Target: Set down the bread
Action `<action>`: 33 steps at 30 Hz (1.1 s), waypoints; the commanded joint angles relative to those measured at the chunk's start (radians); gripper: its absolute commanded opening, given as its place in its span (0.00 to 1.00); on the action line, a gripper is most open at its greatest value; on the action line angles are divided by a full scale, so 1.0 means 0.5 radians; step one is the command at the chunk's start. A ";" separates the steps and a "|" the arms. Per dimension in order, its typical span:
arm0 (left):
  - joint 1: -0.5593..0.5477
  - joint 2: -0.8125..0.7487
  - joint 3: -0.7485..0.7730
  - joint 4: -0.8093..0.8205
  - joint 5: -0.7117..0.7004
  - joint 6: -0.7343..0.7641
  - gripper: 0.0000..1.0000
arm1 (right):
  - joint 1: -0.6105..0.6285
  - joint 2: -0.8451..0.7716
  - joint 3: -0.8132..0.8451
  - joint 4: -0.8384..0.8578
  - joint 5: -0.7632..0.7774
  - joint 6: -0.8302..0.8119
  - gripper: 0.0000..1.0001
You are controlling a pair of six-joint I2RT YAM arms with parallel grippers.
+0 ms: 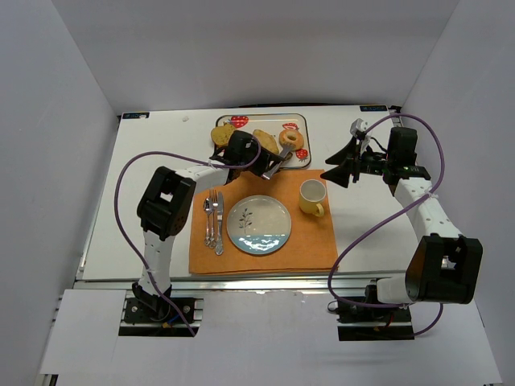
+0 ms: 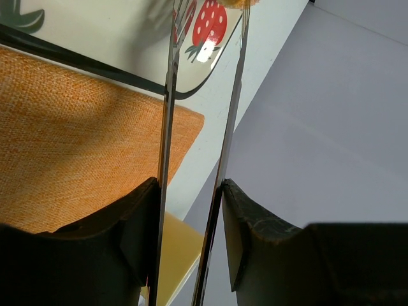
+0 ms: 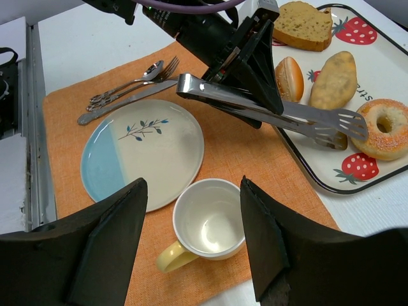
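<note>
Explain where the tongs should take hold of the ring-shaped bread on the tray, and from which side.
Probably across its outer rim, one blade on each opposite side. The bread lies flat near a corner of the tray, and the tongs in the left gripper point at it from the placemat side, clear of the oval roll.

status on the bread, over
Left gripper shut on tongs, tips near bread. Bread on tray. Right gripper open, empty, near cup. Nothing in the way.

The left arm (image 1: 165,205) stretches forward, left fingers (image 2: 137,236) clamped on tongs (image 3: 274,115); right fingers (image 3: 108,248) hover spread apart.
</note>
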 commanded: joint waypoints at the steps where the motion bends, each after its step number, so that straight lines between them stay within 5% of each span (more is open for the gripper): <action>1: -0.010 -0.046 0.047 0.086 -0.033 -0.043 0.53 | -0.007 -0.039 -0.001 -0.007 -0.050 -0.043 0.65; 33: -0.010 -0.006 0.025 0.258 -0.052 -0.123 0.53 | -0.017 -0.051 -0.013 -0.034 -0.069 -0.071 0.66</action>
